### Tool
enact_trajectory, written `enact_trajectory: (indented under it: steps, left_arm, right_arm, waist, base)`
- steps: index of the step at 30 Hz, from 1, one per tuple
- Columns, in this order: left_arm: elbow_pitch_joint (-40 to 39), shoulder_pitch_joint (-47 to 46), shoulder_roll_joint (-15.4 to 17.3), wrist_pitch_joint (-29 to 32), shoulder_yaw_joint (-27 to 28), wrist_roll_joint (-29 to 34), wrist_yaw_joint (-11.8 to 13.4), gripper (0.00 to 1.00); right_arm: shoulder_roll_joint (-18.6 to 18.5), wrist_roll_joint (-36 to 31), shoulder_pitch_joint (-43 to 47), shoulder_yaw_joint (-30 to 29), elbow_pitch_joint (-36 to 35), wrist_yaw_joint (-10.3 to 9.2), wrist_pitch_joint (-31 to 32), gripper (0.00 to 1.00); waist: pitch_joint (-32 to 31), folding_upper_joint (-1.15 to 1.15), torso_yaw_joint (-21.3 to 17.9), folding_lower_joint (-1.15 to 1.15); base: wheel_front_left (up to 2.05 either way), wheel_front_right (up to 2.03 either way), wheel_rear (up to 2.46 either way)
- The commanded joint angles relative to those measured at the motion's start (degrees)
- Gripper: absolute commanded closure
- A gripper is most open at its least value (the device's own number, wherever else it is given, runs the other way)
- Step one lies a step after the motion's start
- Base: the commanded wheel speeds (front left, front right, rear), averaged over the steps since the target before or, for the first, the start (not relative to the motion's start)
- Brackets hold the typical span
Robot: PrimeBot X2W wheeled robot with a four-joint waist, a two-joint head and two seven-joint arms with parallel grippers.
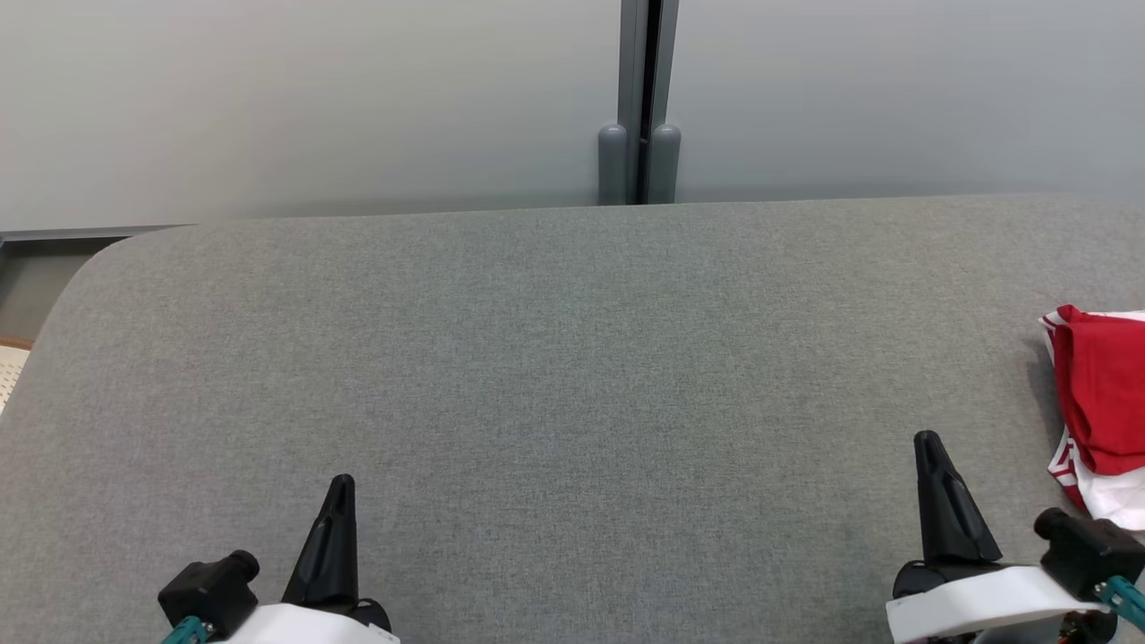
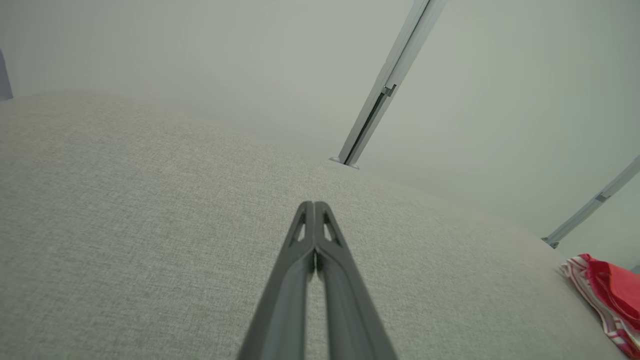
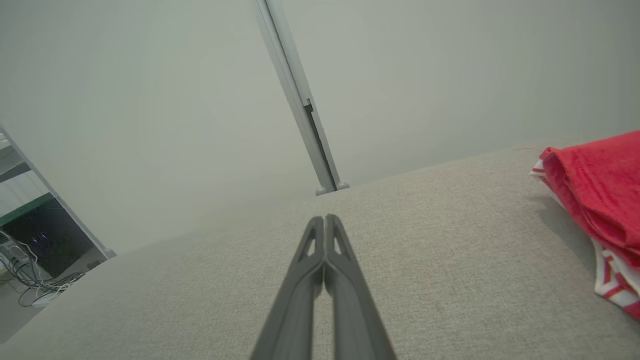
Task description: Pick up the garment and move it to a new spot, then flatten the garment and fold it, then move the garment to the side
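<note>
1. Table [image 1: 572, 358]: covered in grey woven fabric with a fine, even weave. It lies flat, and its far-left corner is rounded.
2. Behind it are smooth pale grey wall panels, joined by a vertical grey metal post [image 1: 640, 98] with 2 rounded caps at its foot.
3. Garment [image 1: 1105, 402]: soft red cloth lying in thick folds over a white layer with red stripes. It is a folded stack, fairly flat, lying on the table at the far right edge of the head view and partly cut off by the frame.
4. Left pincer [image 1: 340, 501]: 2 long dark matte fingers pressed together at the tips and gripping nothing. It sits low over the table at lower left, well apart from the garment, with bare table between them.
5. Right pincer [image 1: 928, 447]: fingers also pressed together and gripping nothing. The garment lies near it on its right, not touching; the right wrist view shows a strip of bare fabric between them.
6. Right wrist view, far left: loose cables [image 3: 30, 290] on the floor past the table edge.
</note>
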Motion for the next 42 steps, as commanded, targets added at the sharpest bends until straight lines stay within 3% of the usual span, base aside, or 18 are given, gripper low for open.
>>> enact_trajectory:
  steps: [1, 23, 42]
  left_arm:
    - [-0.8, -1.6, 0.4, 0.4, 0.6, -2.1, -0.3, 1.00]
    - [-0.1, -3.8, 1.0, 5.2, 3.4, -20.6, -1.5, 1.00]
    - [0.1, -5.0, 1.3, 8.6, 5.6, -32.6, -2.3, 1.00]
  right_arm:
    - [-0.4, 2.3, -1.2, -0.5, -0.8, 0.00, 0.5, 1.00]
    - [-0.2, 21.9, -2.5, -3.3, -0.4, 0.00, 5.4, 1.00]
    - [0.2, 34.7, -3.3, -5.4, -0.1, 0.00, 8.8, 1.00]
  waist:
    - [0.0, 0.00, 0.0, 0.00]
    - [-0.4, 0.00, -0.6, 0.00]
    - [-0.6, 0.00, -1.1, 0.00]
  base:
    - [0.00, 0.00, 0.00]
    - [0.00, 0.00, 0.00]
    - [0.00, 0.00, 0.00]
